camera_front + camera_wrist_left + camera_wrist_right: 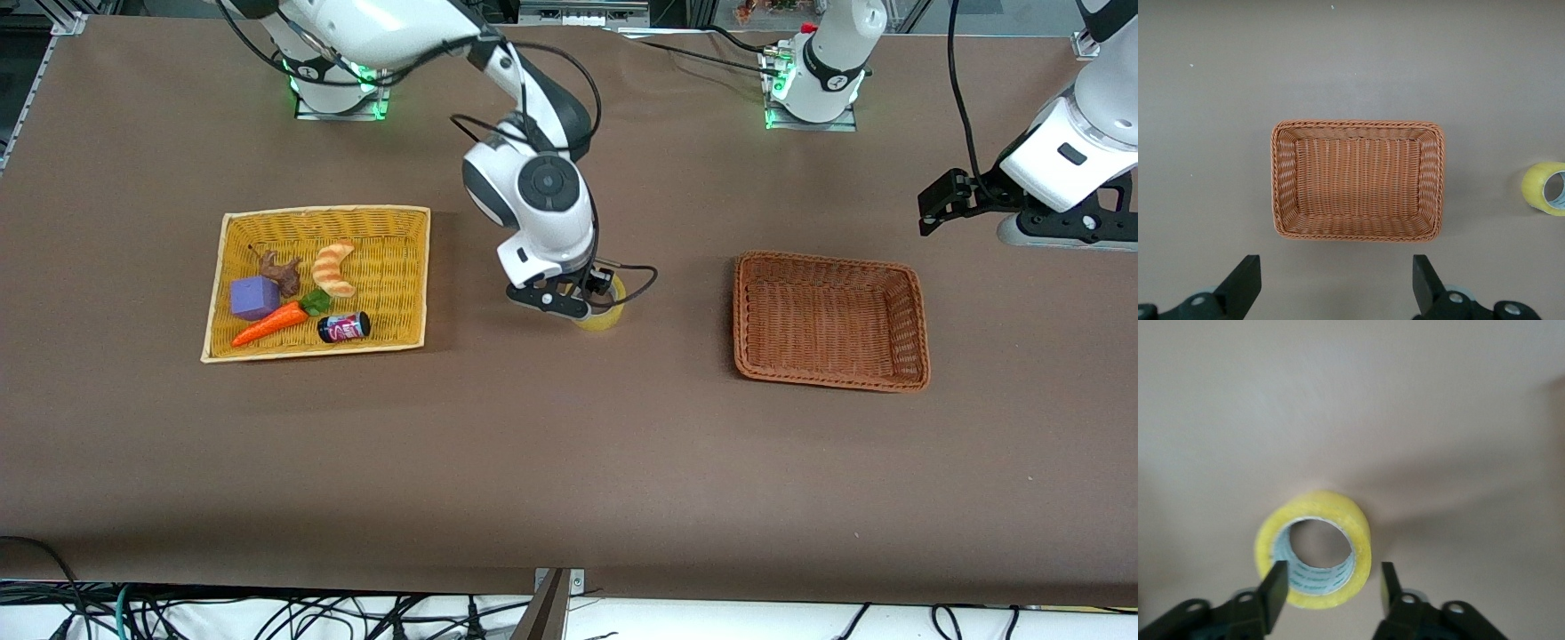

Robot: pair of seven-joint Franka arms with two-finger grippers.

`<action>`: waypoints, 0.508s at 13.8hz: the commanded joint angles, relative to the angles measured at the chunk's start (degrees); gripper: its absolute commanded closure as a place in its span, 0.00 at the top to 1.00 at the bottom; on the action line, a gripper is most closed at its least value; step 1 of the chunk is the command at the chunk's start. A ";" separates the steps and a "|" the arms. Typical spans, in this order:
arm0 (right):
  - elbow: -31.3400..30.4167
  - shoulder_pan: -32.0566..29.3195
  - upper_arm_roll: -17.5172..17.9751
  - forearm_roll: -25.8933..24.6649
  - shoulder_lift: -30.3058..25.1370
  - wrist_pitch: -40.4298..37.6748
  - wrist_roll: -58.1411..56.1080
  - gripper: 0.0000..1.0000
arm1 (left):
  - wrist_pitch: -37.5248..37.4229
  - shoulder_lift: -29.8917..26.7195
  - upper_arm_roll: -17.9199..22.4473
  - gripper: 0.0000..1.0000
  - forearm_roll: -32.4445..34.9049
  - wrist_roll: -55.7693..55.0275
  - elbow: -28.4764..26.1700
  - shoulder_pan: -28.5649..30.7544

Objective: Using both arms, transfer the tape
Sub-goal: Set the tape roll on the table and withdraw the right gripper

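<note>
While the right gripper moves quickly above the middle of the table, let's count: one roll of tape, two baskets, two arms, and five small things in the yellow tray. The tape is a thick, glossy ring of translucent yellow, lying flat on the brown cloth with its wide pale core facing up, between the two baskets. The right wrist view shows the ring and the black fingers, which stand apart; the pad on the right of that picture isn't touching it, and whether the left one touches it I cannot tell. Toward the right arm's end lies the yellow woven tray, flat and rectangular, holding an orange carrot toy, a purple block, a striped croissant toy, a knobbly brown lump and a small dark can on its side. Toward the left arm's end sits the brown wicker basket, deeper, with a braided rim. The left gripper waits up in the air past that basket's end, fingers spread wide with nothing between them, its camera looking down on the basket and catching the tape at the picture's edge.
</note>
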 commanded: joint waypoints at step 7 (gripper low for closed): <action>-1.32 -1.87 -26.91 8.79 -15.25 -21.59 -51.57 1.00 | -0.83 2.03 -0.41 1.00 -2.69 0.41 -0.11 -1.72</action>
